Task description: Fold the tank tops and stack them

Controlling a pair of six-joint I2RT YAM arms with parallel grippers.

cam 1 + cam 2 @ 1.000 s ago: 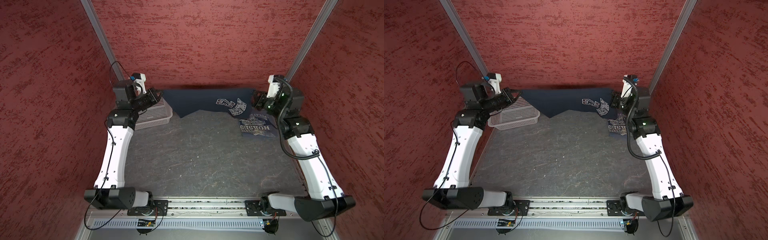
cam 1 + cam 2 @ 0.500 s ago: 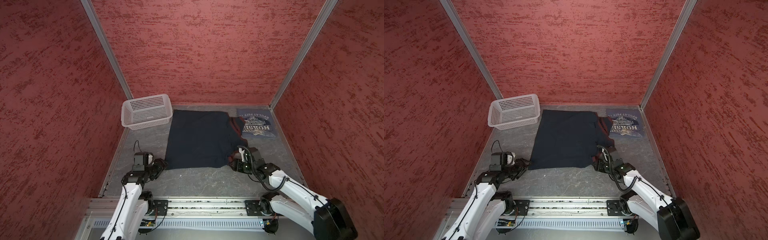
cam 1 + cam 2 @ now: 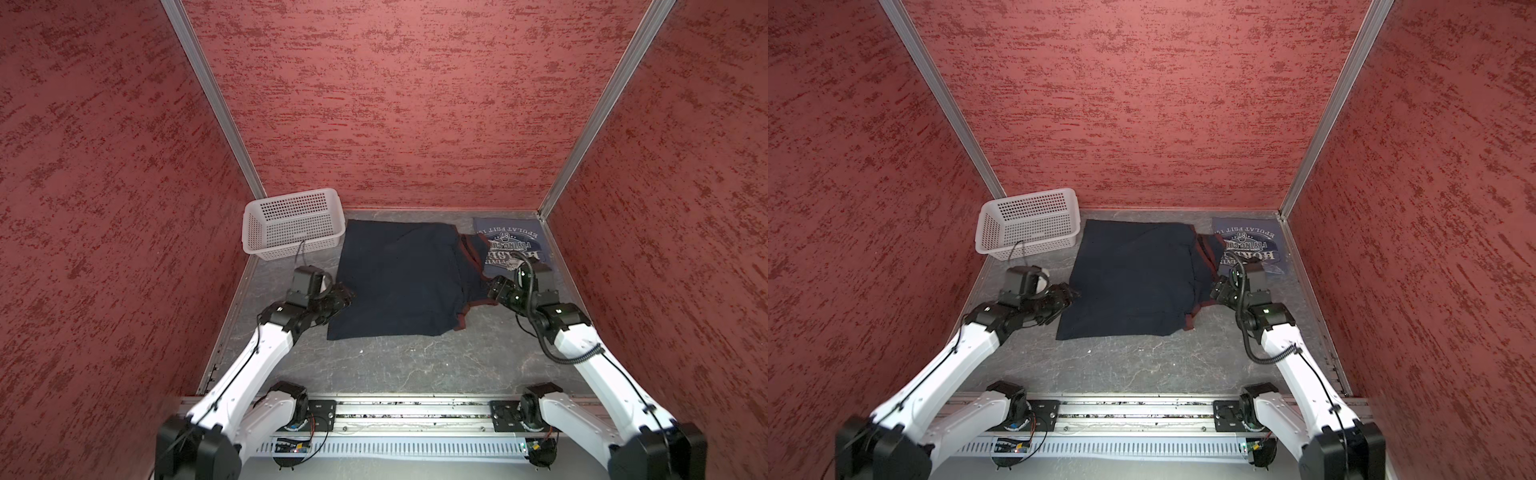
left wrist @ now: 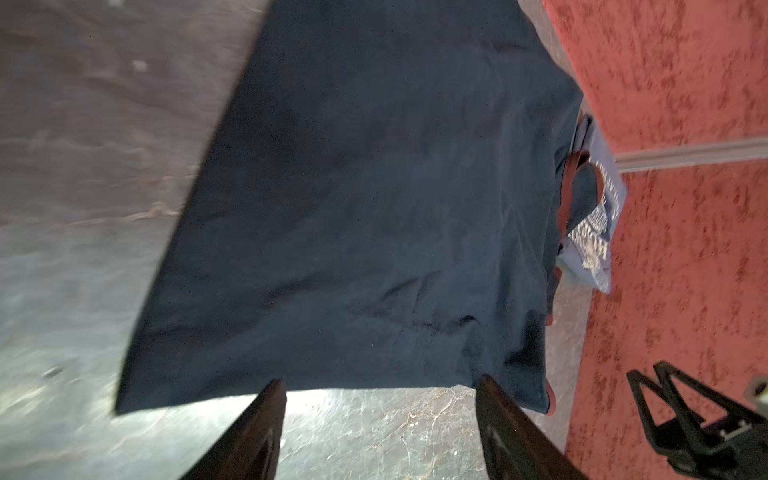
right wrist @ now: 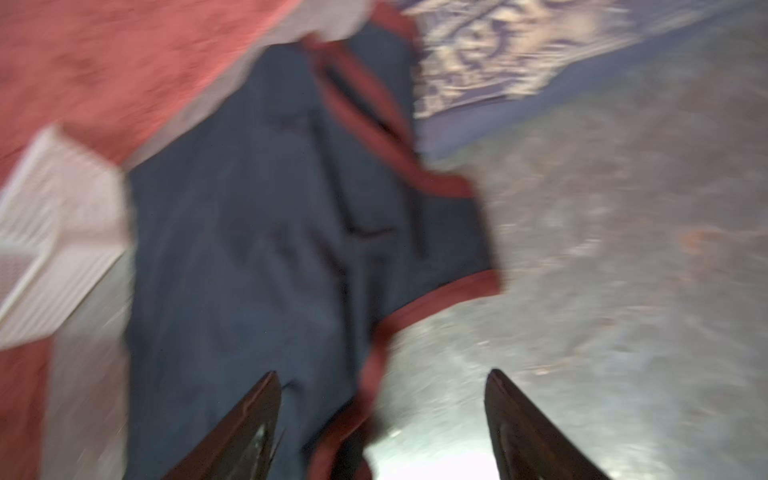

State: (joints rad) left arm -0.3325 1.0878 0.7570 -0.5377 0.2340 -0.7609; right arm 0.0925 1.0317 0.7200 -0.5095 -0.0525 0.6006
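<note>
Table: the grey stone-look table [image 3: 415,365] carries everything.
Navy top: the dark navy cloth tank top with maroon trim [image 3: 399,278] lies spread flat mid-table, reaching the far edge. It looks not yet folded small or stacked.
Grey-blue top: the slate grey-blue printed tank top [image 3: 513,245] sits folded in the far right corner, seemingly done.
Basket: the white perforated plastic basket [image 3: 291,196] stands in the far left corner.
Tools: the left tool [image 4: 381,380] and the right tool [image 5: 383,372] are both released, one at each side edge of the navy top.
Change: a second ago both were clenched on it at the far edge.
</note>
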